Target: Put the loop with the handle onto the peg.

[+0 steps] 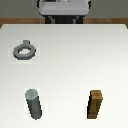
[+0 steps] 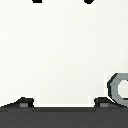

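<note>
Exterior view: the loop with the handle (image 1: pixel 24 50) lies flat on the white table (image 1: pixel 70 65), toward the exterior view's left and on the robot's side of the middle. Its stubby tab sticks out toward the robot base (image 1: pixel 64 11), so its long axis runs roughly from the camera to the robot. The peg (image 1: pixel 34 104) stands upright well apart from it, nearer the camera, with a brown block (image 1: pixel 96 104) off to the exterior view's right. Only the base and the hand show; the rest of the arm is cut off. Wrist view: the loop (image 2: pixel 120 89) is clipped by the frame edge. The dark body of the hand spans the bottom edge, with 2 dark fingertips (image 2: pixel 38 1) above it, spread apart and holding nothing.
</note>
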